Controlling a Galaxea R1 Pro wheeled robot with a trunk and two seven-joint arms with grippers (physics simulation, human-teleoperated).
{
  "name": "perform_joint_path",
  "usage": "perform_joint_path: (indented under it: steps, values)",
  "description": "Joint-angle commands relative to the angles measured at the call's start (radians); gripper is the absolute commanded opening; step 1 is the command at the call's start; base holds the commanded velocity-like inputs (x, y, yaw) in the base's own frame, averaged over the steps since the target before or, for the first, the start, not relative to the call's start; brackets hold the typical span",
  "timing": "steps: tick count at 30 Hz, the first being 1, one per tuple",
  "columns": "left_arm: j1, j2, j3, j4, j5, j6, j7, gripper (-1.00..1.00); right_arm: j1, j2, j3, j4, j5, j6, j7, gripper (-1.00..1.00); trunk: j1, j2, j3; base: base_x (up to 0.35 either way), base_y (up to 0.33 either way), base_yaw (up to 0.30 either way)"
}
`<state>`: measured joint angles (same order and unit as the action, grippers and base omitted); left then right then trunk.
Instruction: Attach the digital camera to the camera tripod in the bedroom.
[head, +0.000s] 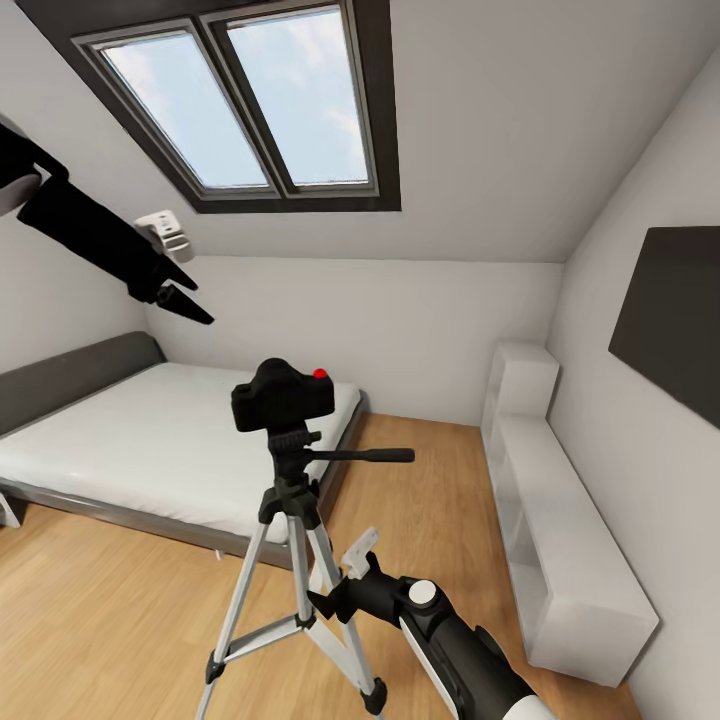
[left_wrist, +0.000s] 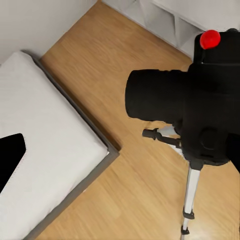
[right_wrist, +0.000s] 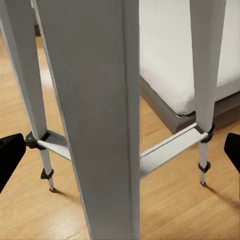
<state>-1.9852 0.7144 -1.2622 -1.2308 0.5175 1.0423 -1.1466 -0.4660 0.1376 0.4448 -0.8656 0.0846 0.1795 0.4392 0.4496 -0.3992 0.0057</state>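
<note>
Head view: white-walled bedroom with sloped ceiling, dark-framed double skylight at 12 o'clock.
Camera: small black boxy digital camera with a bright red round button sits on the black head of the silver-legged camera tripod, at picture centre.
Tripod: upright on the wooden floor, its long black handle pointing toward 3 o'clock; one leg foot near 6 o'clock.
Bed: low white bed with dark grey frame, at 9 o'clock of the tripod, just behind it.
Shelving: low white shelving along the wall at 3 to 4 o'clock.
Left gripper: black left gripper raised at 10 o'clock, well apart from the camera, fingers spread, nothing between them.
Left wrist view: camera seen from above, lens toward 9 o'clock, bed corner beneath.
Right gripper: right gripper low at 6 o'clock, just beside the tripod legs.
Right wrist view: dark fingertips wide apart at both edges, tripod legs between them, not clamped.
</note>
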Motion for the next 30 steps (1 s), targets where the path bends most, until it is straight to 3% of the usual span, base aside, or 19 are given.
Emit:
perform_joint_path:
  steps: [1, 12, 17, 19, 20, 22, 28, 29, 30]
  values:
    - [-0.001, 0.003, -0.001, -0.001, 0.003, 0.005, 0.004, 1.00, 0.000, 0.000, -0.001, -0.001, 0.009, 0.003, 0.004, 1.00, 0.000, -0.001, -0.001, 0.000, 0.000, 0.000]
    - [0.007, 0.023, 0.005, -0.002, 0.002, 0.005, 0.019, 1.00, 0.000, 0.000, -0.001, -0.001, 0.008, 0.004, 0.004, 1.00, 0.000, -0.001, -0.001, 0.000, 0.000, 0.000]
    - [0.030, 0.047, 0.007, -0.002, -0.001, 0.005, 0.019, 1.00, 0.000, 0.000, -0.002, -0.001, 0.008, 0.004, 0.004, 1.00, 0.000, -0.001, -0.001, 0.000, 0.000, 0.000]
    - [0.047, 0.065, 0.008, 0.000, -0.001, 0.005, 0.020, 1.00, 0.000, -0.001, -0.002, -0.001, 0.008, 0.004, 0.004, 1.00, 0.000, -0.001, -0.001, 0.000, 0.000, 0.000]
    - [0.068, 0.089, 0.009, 0.001, -0.002, 0.005, 0.021, 1.00, 0.000, -0.003, -0.003, -0.001, 0.008, 0.005, 0.005, 1.00, 0.000, -0.001, -0.001, 0.000, 0.000, 0.000]
    - [0.079, 0.103, 0.009, 0.002, -0.002, 0.005, 0.021, 1.00, 0.001, -0.004, -0.003, -0.001, 0.008, 0.005, 0.005, 1.00, 0.000, -0.001, -0.001, 0.000, 0.000, 0.000]
    - [0.127, 0.197, 0.011, -0.002, -0.001, 0.001, 0.023, 1.00, 0.009, -0.020, -0.005, 0.020, 0.009, 0.005, 0.005, 1.00, 0.000, -0.001, -0.001, 0.000, 0.000, 0.000]
    - [0.127, 0.197, 0.011, -0.002, -0.001, 0.001, 0.023, 1.00, 0.009, -0.020, -0.005, 0.020, 0.009, 0.005, 0.005, 1.00, 0.000, -0.001, -0.001, 0.000, 0.000, 0.000]
    - [0.132, 0.213, 0.011, -0.002, -0.001, -0.001, 0.023, 1.00, 0.009, -0.026, -0.005, 0.030, 0.010, 0.005, 0.004, 1.00, 0.000, -0.001, -0.001, 0.000, 0.000, 0.000]
